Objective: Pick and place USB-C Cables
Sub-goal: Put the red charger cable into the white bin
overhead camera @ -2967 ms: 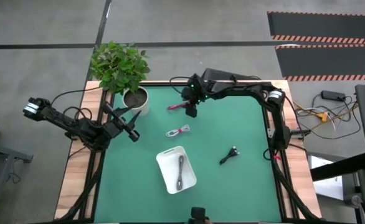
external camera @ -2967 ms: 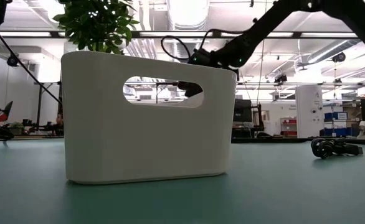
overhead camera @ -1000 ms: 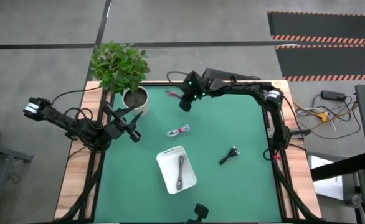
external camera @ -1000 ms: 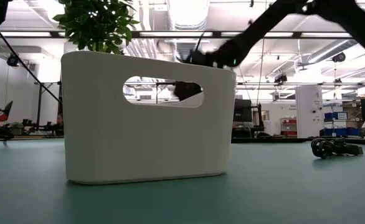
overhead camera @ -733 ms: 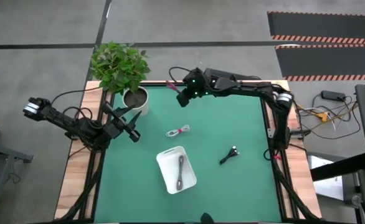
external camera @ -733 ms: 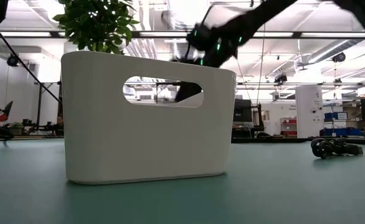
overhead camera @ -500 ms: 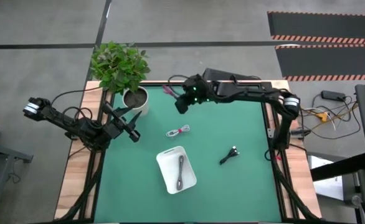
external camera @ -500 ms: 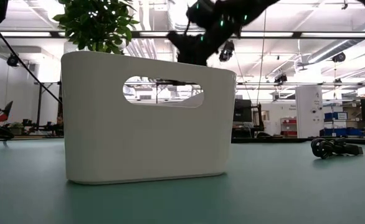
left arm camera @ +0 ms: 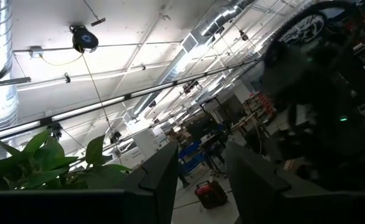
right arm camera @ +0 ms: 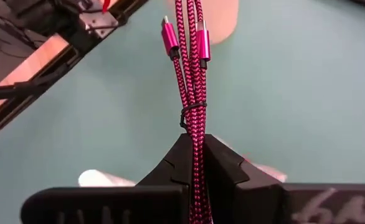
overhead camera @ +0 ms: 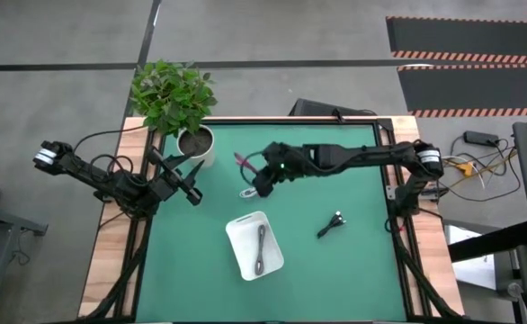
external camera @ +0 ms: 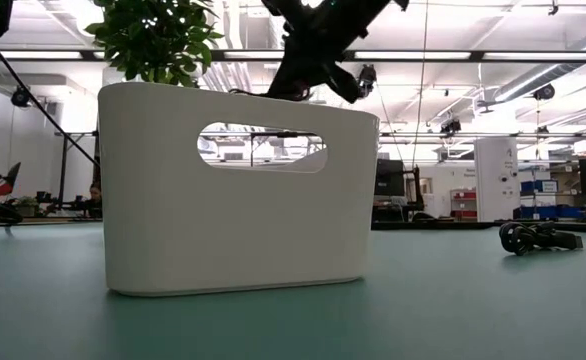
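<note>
My right gripper [overhead camera: 253, 175] hovers over the middle of the green table [overhead camera: 353, 270], shut on the magenta-red USB-C cable [right arm camera: 192, 68], which also shows in the high view [overhead camera: 240, 161]. Just under the gripper, the white cable [overhead camera: 245, 193] lies on the table, partly hidden. The grey cable [overhead camera: 262, 247] lies inside the white tray [overhead camera: 242, 261]. To the right, the black cable [overhead camera: 333, 223] lies on the mat. My left gripper [overhead camera: 194, 195] waits open at the table's left side, beside the plant pot. My right gripper pinches the magenta-red bundle between its two fingers just behind the black tie [right arm camera: 194, 111]. The bundle runs along the fingers and sticks out past their tips, connector ends [right arm camera: 170, 37] foremost. The fingers slant down toward the table's far left. The cable is lifted clear.
A potted plant [overhead camera: 174, 99] stands at the far left corner, close to my left arm. In the low view the tray [external camera: 238, 190] fills the foreground, with my right gripper [external camera: 308, 55] above its rim. Bare green mat lies to the right of the tray.
My right gripper has carried the magenta-red cable up from near the table's far edge and toward the near edge, to above the white cable just beyond the tray. The cable is now clamped and clear of the table.
</note>
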Motion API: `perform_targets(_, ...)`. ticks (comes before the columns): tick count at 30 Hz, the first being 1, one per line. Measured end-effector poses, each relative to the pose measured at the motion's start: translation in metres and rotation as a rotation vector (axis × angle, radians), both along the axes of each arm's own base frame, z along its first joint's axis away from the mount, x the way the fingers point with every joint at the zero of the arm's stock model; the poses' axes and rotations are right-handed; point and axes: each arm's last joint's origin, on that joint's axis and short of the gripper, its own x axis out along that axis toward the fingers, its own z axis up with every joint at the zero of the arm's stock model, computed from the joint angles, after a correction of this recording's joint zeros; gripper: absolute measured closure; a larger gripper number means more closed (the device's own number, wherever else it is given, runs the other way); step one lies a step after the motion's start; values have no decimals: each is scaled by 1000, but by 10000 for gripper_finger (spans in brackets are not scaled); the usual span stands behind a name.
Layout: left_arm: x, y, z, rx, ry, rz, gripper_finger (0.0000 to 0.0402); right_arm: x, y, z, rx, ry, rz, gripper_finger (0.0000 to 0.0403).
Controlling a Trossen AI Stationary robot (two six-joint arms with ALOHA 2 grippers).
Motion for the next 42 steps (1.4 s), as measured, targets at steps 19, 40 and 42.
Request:
perform_targets(19,-4,1,3,73,26,40,283,-7,102,2,54,-66,-86,390)
perform_targets(40,-4,-1,6,120,-17,-34,283,-9,144,-4,-3,-111,-70,390)
perform_targets(42,-5,-1,6,119,-25,-35,283,-6,145,-11,4,-96,-55,390)
